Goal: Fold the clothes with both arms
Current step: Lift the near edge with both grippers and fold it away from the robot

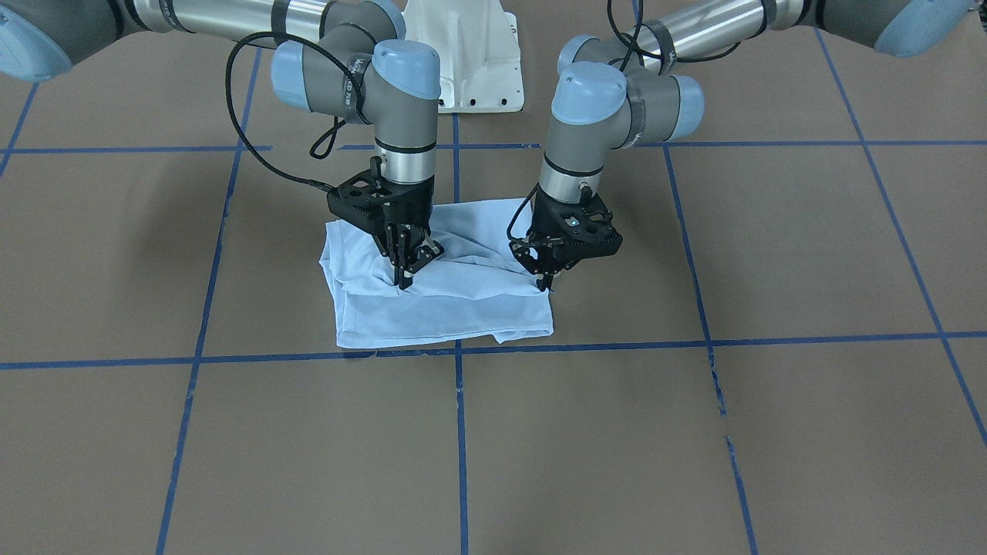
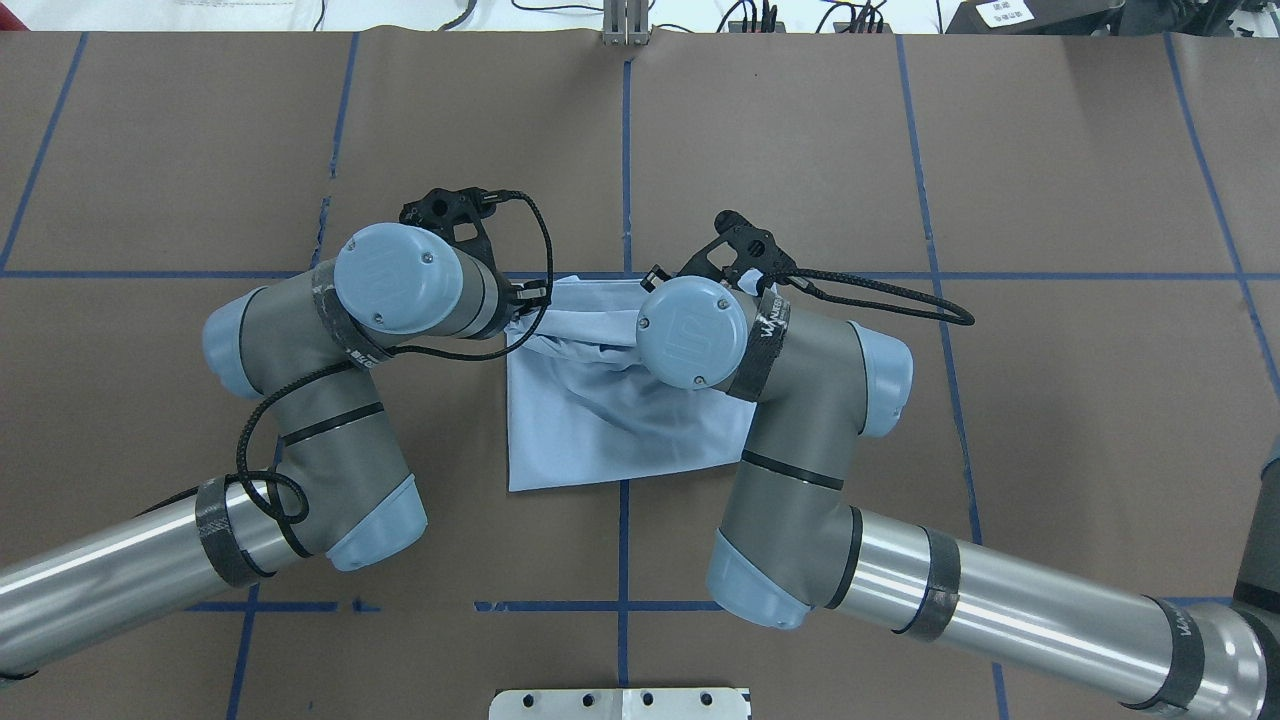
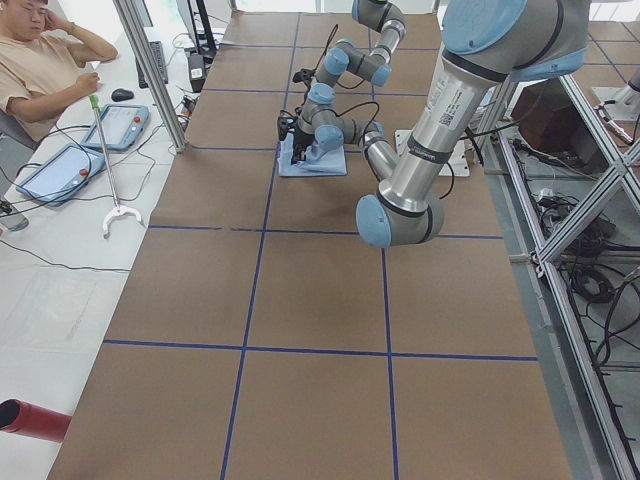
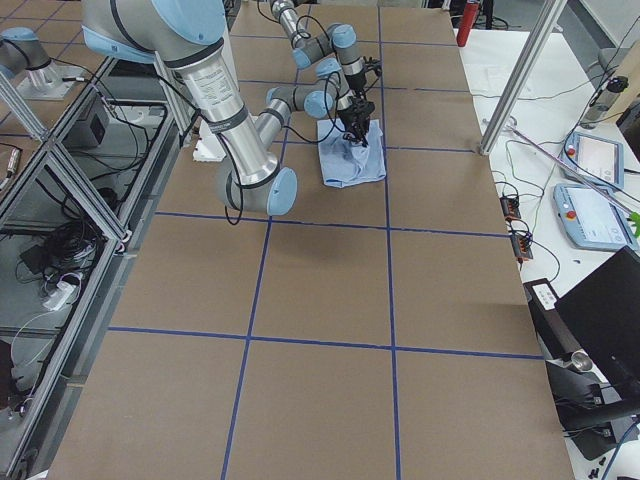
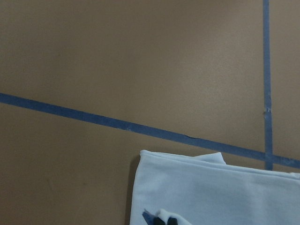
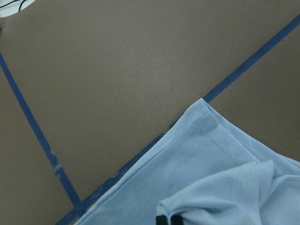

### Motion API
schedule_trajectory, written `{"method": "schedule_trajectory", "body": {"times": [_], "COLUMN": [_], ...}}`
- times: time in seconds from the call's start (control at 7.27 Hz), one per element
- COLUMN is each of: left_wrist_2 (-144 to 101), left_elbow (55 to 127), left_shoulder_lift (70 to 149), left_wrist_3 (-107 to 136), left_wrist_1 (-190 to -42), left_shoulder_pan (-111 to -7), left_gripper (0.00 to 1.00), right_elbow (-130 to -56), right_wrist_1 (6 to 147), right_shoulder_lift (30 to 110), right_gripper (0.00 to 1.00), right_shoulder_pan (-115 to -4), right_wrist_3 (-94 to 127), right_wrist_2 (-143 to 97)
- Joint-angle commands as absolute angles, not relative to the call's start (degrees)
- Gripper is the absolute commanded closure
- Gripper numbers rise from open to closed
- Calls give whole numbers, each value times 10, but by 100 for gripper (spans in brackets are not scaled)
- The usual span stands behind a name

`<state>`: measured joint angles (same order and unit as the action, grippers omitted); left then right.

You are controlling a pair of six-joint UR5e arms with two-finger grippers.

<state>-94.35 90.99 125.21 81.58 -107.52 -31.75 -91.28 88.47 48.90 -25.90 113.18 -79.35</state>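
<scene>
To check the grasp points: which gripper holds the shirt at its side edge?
The left gripper: it pinches the shirt at its side edge, while the right gripper pinches a fold well inside.

**Legible markings: one logo, one unread strip**

Item 1: raised "UR" logo on blue joint cap (image 2: 690,335), centre of overhead view. A similar mark on second blue cap (image 2: 388,265), left of centre, is fainter.
Item 2: white lettering on black strap (image 2: 765,338), right of centre; too small to read.

Near left arm (image 3: 438,112) and far right arm (image 3: 352,62) over T-shirt (image 3: 326,166); person (image 3: 40,62) sits alongside
</scene>
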Motion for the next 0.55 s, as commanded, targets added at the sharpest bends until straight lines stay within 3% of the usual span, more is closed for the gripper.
{"method": "schedule_trajectory", "body": {"times": [0.0, 0.14, 0.28, 0.41], "left_wrist_2": [-943, -944, -946, -950], "left_elbow": [903, 904, 907, 920], "left_shoulder_lift": [1252, 1252, 1249, 1247], "left_wrist_3": [815, 814, 779, 747], "left_wrist_1": [-1081, -1085, -1098, -1102], "left_shoulder_pan": [-318, -318, -321, -330], "left_gripper": [100, 72, 1, 0], "right_elbow": [-905, -891, -890, -908], "right_wrist_1": [882, 883, 881, 879], "right_shoulder_lift": [493, 490, 487, 485], "right_gripper": [100, 1, 0, 0], "right_shoulder_pan": [-266, -265, -272, -274], "right_wrist_3": [1118, 1065, 1046, 993], "right_wrist_2": [-798, -796, -800, -812]}}
